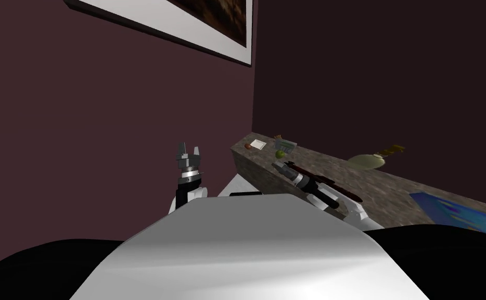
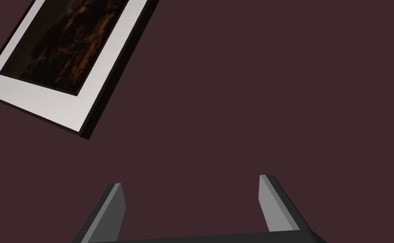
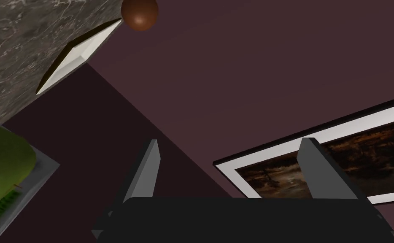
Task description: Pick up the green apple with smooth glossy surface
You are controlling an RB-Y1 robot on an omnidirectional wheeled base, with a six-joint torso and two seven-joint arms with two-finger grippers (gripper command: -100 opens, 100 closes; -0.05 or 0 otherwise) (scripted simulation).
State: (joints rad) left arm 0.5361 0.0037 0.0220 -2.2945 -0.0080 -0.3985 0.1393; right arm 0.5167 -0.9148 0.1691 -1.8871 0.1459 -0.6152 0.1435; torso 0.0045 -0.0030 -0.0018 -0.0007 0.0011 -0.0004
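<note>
Both blades of my right gripper (image 3: 230, 140) stand spread apart, grasping nothing. The gripper reaches out low over the near end of a grey stone counter (image 1: 341, 182). The green apple (image 3: 0, 168) sits off to one side of the blades, outside their gap, close by on the counter and just beside a grey box (image 3: 38, 179). Farther along, toward the counter's end by the wall, lie a shallow white dish (image 3: 76, 55) and a small brown ball (image 3: 139, 14). My left gripper (image 1: 189, 150) points upward, well apart from the counter, its blades likewise released and empty.
</note>
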